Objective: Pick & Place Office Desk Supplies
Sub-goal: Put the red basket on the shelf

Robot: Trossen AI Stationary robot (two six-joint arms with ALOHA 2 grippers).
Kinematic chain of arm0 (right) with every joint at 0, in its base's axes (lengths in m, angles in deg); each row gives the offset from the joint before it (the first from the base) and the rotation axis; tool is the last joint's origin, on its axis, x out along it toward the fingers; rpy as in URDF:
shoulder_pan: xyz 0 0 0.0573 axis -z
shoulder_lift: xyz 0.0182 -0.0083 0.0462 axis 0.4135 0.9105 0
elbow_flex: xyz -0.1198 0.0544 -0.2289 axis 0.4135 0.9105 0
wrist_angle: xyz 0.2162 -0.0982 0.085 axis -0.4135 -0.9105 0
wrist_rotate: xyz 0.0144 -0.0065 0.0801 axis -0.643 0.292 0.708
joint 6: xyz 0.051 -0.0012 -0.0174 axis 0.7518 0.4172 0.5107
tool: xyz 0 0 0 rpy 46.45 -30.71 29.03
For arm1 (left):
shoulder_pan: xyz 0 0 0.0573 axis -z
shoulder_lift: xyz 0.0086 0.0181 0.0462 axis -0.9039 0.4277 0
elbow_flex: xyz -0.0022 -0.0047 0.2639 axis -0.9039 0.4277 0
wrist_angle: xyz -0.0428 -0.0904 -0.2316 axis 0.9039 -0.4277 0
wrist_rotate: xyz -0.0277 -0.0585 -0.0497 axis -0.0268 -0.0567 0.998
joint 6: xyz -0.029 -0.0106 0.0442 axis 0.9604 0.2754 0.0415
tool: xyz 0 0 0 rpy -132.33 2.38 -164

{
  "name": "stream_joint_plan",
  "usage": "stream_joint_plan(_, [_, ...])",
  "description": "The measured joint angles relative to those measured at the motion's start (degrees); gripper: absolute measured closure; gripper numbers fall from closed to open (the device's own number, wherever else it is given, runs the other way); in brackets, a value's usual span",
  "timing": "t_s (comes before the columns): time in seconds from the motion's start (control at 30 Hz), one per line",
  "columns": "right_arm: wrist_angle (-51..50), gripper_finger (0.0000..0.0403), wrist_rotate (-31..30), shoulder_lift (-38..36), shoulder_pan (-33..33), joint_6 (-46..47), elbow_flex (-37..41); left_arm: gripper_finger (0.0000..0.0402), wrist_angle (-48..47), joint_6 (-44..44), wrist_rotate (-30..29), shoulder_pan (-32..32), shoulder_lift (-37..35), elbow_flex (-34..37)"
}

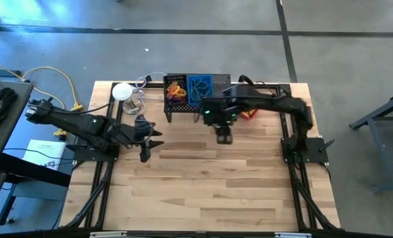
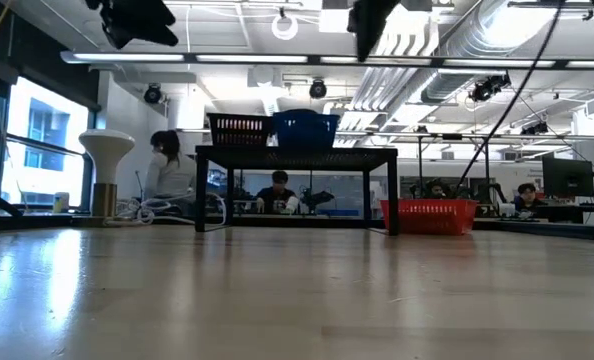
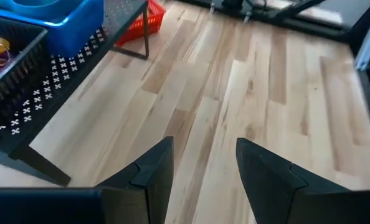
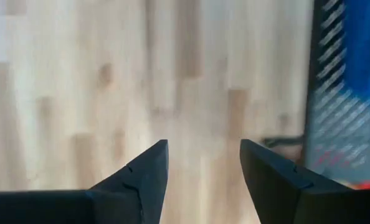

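The high camera looked straight down on my whole table (image 1: 203, 192); the low one sat at tabletop height, facing level across it toward the black stand (image 2: 295, 155). My wrist cameras looked close past my own fingers at the boards, both also catching the stand and blue tray (image 3: 66, 25).

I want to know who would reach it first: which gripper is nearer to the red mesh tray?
The right gripper is nearer: the red mesh tray lies just beyond it, beside the black stand. The left gripper hovers across the table, past the stand's other end.
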Motion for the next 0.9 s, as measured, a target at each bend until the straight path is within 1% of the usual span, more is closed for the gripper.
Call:
stream_joint_plan(0.03, [-0.11, 0.0218, 2.00, -1.46, 0.26, 0.51, 2.14, 0.0235, 0.08, 0.00, -0.06, 0.00, 0.75, 0.00])
stream_joint_plan(0.1, [-0.23, 0.0223, 2.67, -4.91, 0.57, 1.49, 7.36, 0.0235, -0.32, -0.02, -0.08, 0.00, 2.63, 0.00])
stream_joint_plan(0.3, [2.13, 0.0241, 1.38, -15.61, 3.77, 1.77, 26.71, 0.0235, -0.27, 0.01, -0.21, 0.46, 8.40, 0.00])
stream_joint_plan(0.43, [8.27, 0.0257, -1.33, -21.97, 5.64, 0.89, 39.30, 0.0235, 0.44, 4.25, -0.21, 0.48, 11.69, 0.00])
stream_joint_plan(0.57, [12.82, 0.0271, -6.69, -25.61, 7.35, -2.29, 50.73, 0.0235, 0.18, 4.53, -0.16, 0.48, 14.12, 0.00])
stream_joint_plan(0.67, [17.40, 0.0277, -12.23, -26.66, 9.29, -6.68, 57.13, 0.0235, 0.51, 3.06, -0.15, 0.48, 15.06, 0.00])
stream_joint_plan(0.77, [22.28, 0.0277, -19.16, -26.34, 11.46, -13.47, 61.19, 0.0235, 1.41, 0.72, -0.15, 0.48, 15.03, 0.00])
stream_joint_plan(0.83, [24.45, 0.0276, -22.72, -25.58, 12.55, -16.65, 62.38, 0.0235, 2.52, -1.54, -0.13, 0.48, 15.03, 0.00])
stream_joint_plan(0.9, [24.58, 0.0275, -23.93, -24.76, 13.91, -18.17, 62.94, 0.0235, 3.73, -3.68, -0.04, 0.66, 15.03, 0.00])
